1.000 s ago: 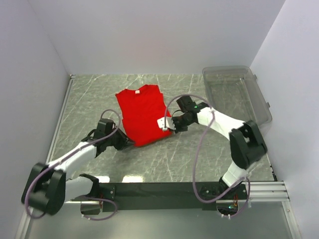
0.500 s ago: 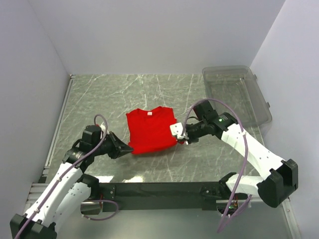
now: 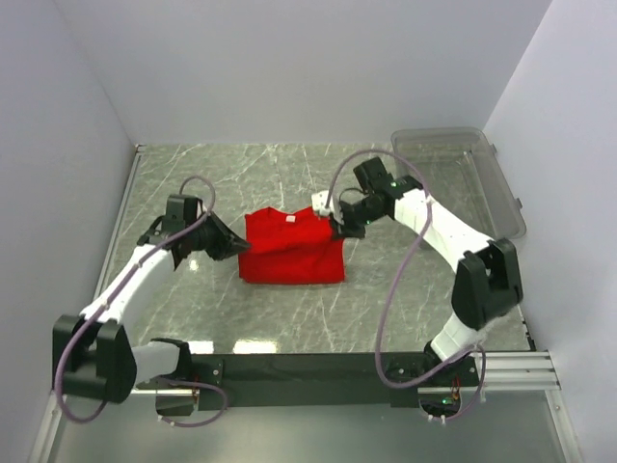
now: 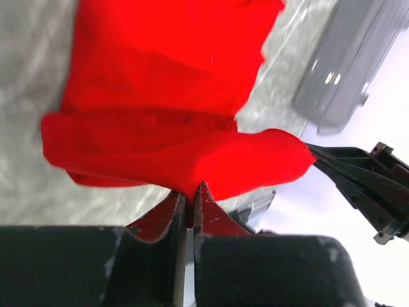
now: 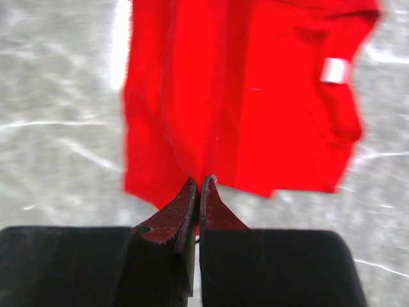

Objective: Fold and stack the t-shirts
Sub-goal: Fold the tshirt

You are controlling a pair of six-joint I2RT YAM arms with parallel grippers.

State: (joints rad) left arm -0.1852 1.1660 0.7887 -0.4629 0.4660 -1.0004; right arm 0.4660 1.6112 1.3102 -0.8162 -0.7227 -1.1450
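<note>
While both arms pinch it from opposite sides, one bright red t-shirt (image 3: pixel 292 256) sits partly folded near the middle of the grey marbled table (image 3: pixel 289 323), its small white neck label (image 5: pixel 335 70) in view but too blurred for any writing to be read. On the shirt's left edge, the left gripper (image 3: pixel 234 249) has its jaws closed tight on a bunched fold of cloth, which the left wrist view shows stretched in a raised ridge across to the other arm. At the shirt's far right corner, the right gripper (image 3: pixel 337 227) has its jaws pressed together on the fabric, and the rest of the shirt spreads out beyond its tips in the right wrist view. One clear plastic bin (image 3: pixel 487 193) stands at the table's far right corner, well apart from the shirt. Pale walls (image 3: pixel 289 68) close in the table on three sides, and lilac cables (image 3: pixel 390 289) loop along the two arms
</note>
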